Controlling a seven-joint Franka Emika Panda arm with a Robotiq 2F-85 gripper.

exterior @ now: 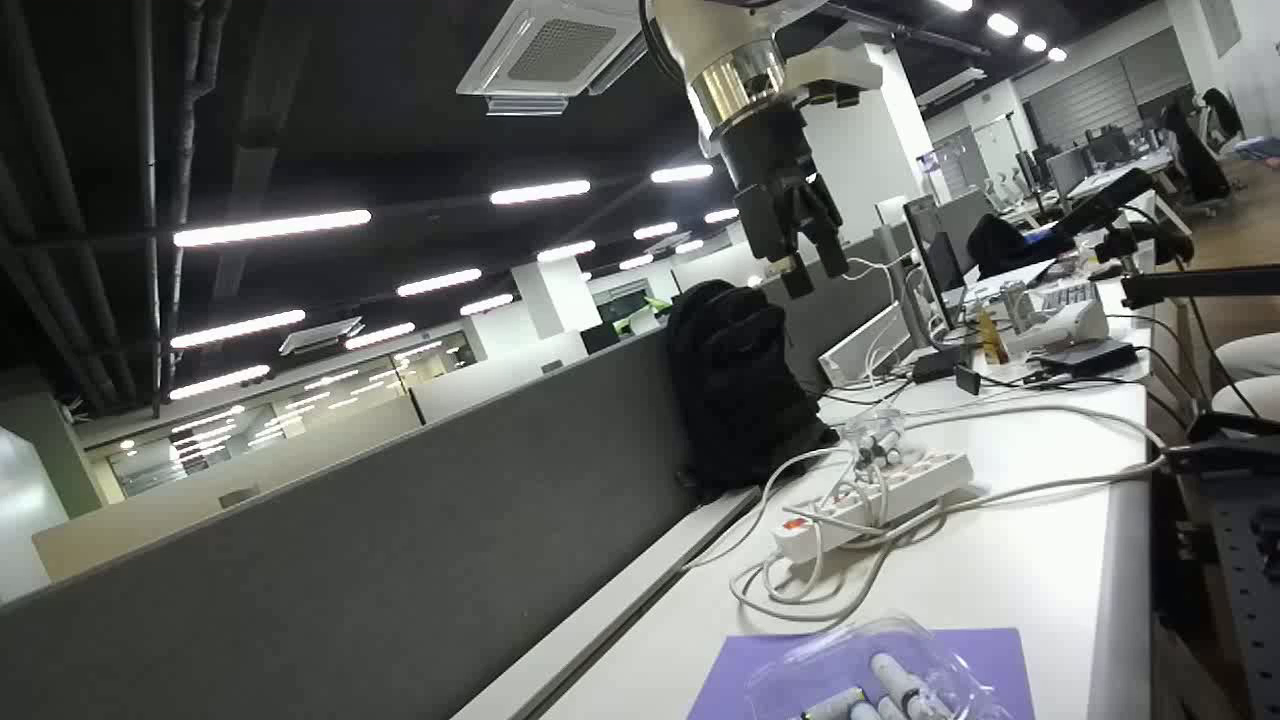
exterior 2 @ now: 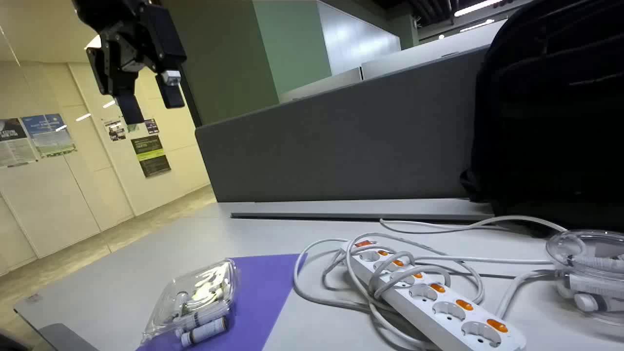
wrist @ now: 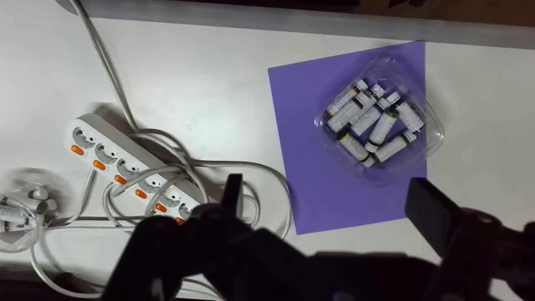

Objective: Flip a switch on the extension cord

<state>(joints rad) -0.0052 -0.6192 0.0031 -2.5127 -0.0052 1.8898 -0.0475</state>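
The extension cord is a long white power strip with a row of sockets, lying on the white desk in both exterior views and at the left of the wrist view. A small orange switch sits beside each socket. A red-orange switch is at one end; that end is hidden behind a finger in the wrist view. Loops of its white cable lie across the strip. My gripper is open and empty, high above the desk and apart from the strip.
A purple sheet bears a clear container of small bottles, below the gripper in the wrist view. A clear jar of bottles stands beside the strip. A black backpack leans on a grey partition behind the desk.
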